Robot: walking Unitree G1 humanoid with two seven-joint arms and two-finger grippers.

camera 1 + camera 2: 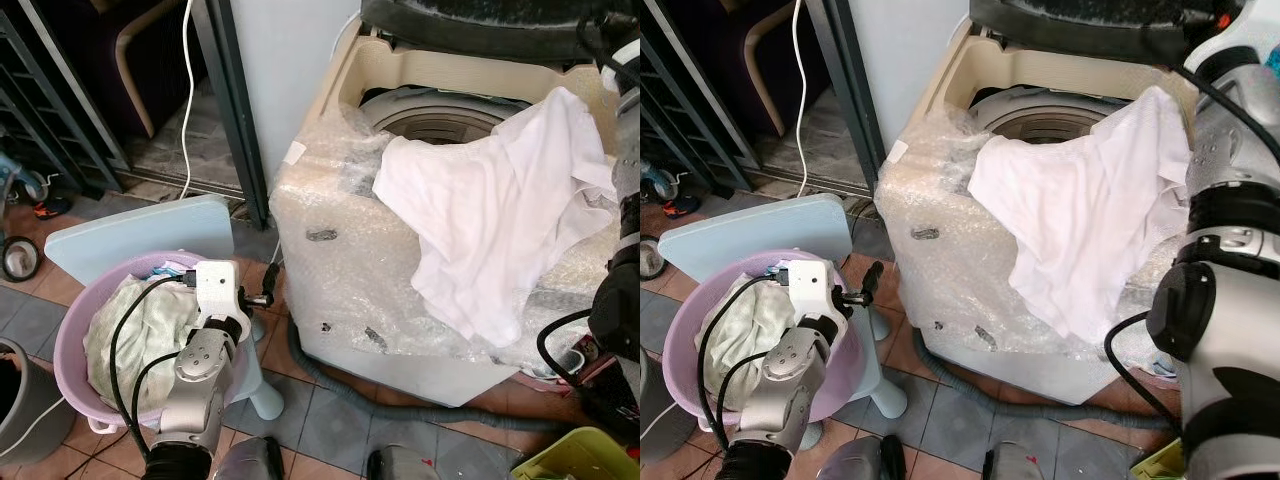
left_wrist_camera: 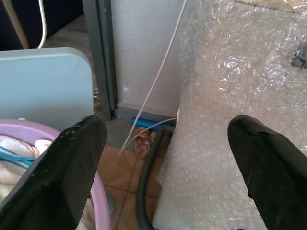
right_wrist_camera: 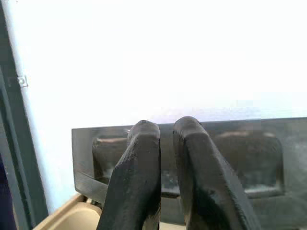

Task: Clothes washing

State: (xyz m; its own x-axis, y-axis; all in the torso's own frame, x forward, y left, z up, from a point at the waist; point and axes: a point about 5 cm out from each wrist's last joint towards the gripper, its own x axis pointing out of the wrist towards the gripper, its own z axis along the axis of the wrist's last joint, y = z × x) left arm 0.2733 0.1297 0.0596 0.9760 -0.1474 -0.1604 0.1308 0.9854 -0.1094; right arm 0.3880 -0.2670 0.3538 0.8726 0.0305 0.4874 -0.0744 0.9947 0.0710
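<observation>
My left gripper (image 2: 165, 177) hangs low between the basin and the washer with its fingers (image 2: 57, 172) spread wide, holding nothing; my right gripper (image 3: 165, 177) is raised at the far right by the washer's open lid (image 3: 240, 158), its two fingers (image 3: 136, 177) pressed nearly together with no cloth seen between them. The washer (image 1: 330, 250) stands before me, its cream body wrapped in bubble wrap, the drum (image 1: 440, 120) open at the top. A white garment (image 1: 490, 210) is draped over the washer's front rim, part of it by the drum mouth and the rest hanging down the wrapped front. To my left, on the tiled floor (image 1: 330, 420), a pale blue stool (image 1: 140, 235) carries a pink basin (image 1: 75, 370) heaped with pale laundry (image 1: 150, 330). A grey hose (image 1: 400, 405) lies along the floor under the washer's front, and a white cord (image 1: 187, 90) hangs by the dark door frame (image 1: 235, 110) behind the stool
</observation>
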